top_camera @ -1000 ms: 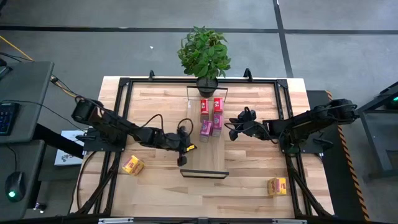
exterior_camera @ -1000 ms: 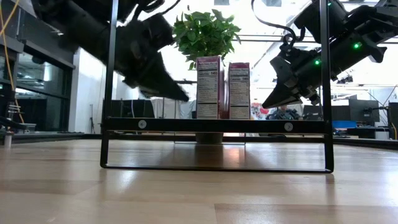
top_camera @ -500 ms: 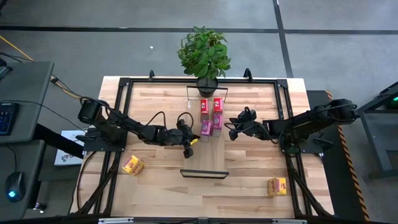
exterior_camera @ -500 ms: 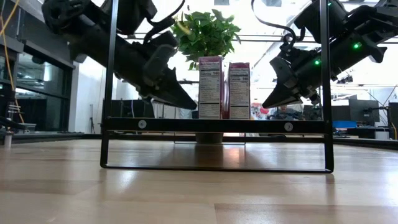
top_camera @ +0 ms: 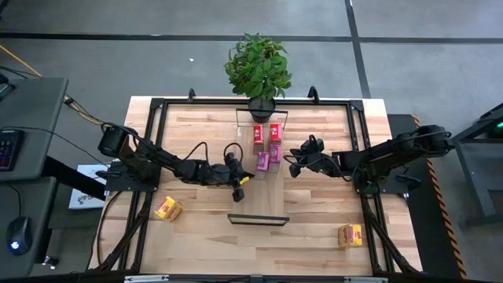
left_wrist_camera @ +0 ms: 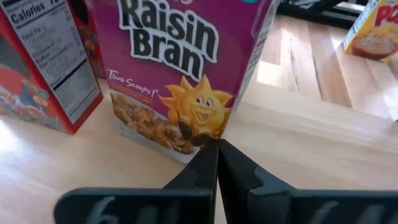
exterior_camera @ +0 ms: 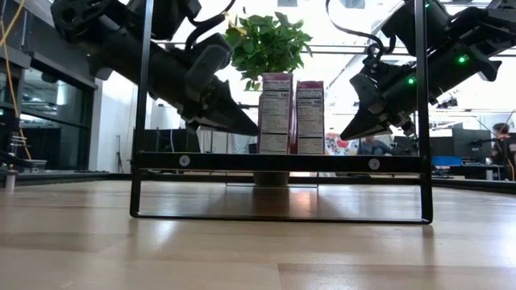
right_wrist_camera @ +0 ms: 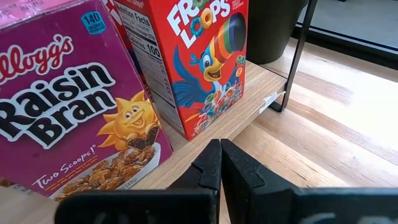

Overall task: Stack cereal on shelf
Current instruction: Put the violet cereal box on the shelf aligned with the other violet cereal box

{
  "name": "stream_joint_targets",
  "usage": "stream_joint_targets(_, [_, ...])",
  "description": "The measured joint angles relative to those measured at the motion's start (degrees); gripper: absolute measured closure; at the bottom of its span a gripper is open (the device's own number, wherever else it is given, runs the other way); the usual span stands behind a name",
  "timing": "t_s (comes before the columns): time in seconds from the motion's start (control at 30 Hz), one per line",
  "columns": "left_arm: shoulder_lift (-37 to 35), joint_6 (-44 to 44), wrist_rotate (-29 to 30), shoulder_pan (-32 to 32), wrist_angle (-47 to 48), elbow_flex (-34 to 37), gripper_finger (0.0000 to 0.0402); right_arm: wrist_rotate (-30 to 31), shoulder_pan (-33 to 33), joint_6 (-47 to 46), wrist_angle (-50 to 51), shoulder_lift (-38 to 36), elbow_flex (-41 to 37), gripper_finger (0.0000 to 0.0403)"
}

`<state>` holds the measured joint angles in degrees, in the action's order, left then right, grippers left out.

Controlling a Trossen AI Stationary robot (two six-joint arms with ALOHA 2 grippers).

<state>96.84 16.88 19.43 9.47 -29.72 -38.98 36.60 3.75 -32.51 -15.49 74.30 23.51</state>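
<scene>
The shelf [top_camera: 258, 200] runs from the table's far side toward its near side. Two red cereal boxes [top_camera: 258, 134] [top_camera: 275, 131] and two magenta boxes [top_camera: 262, 161] [top_camera: 274, 154] stand upright on its plank. My left gripper [top_camera: 250, 173] is shut, its tips at the left magenta box [left_wrist_camera: 180, 56]. My right gripper [top_camera: 289, 167] is shut and hovers just right of the other magenta box [right_wrist_camera: 68, 112], apart from it in the low view [exterior_camera: 344, 137]. Two yellow boxes [top_camera: 167, 208] [top_camera: 350, 235] lie on the table. My left gripper pushes with its shut fingertips [left_wrist_camera: 211, 152] against the lower near corner [left_wrist_camera: 200, 138] of the left magenta box, on its left-facing printed face. The fingers slant down from the table's left. The box stands upright on the shelf plank.
A potted plant [top_camera: 258, 67] stands at the shelf's far end. The shelf's black end frame [exterior_camera: 278, 162] rises at the near end. A black metal frame borders the table [top_camera: 157, 126]. The shelf's near half is bare plank.
My left gripper has moved toward the table's far side, up to the left magenta box, and has pushed it. The box has slid along the plank toward the other magenta box, staying upright.
</scene>
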Motion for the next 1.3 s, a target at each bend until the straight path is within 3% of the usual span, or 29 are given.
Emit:
stream_joint_targets(0.47, [0.00, 0.52, -1.40, -0.02, -1.26, 0.00, 0.0401, 0.04, 0.00, -0.02, 0.00, 0.00, 0.00, 0.0402])
stream_joint_targets(0.87, [-3.91, -1.54, -8.97, 1.71, 0.65, 0.00, 0.0401, 0.07, 0.02, -0.04, 0.22, 0.00, 0.00, 0.0402])
stream_joint_targets(1.17, [2.91, -1.11, -9.06, 1.81, -13.66, -0.18, 0.0401, 0.63, 0.00, -0.04, 0.22, 0.00, 0.00, 0.0402])
stream_joint_targets(1.3, [6.34, -1.23, -6.57, 1.84, -14.82, -2.60, 0.0402, 0.61, 0.00, -0.04, 0.20, 0.00, 0.00, 0.0402])
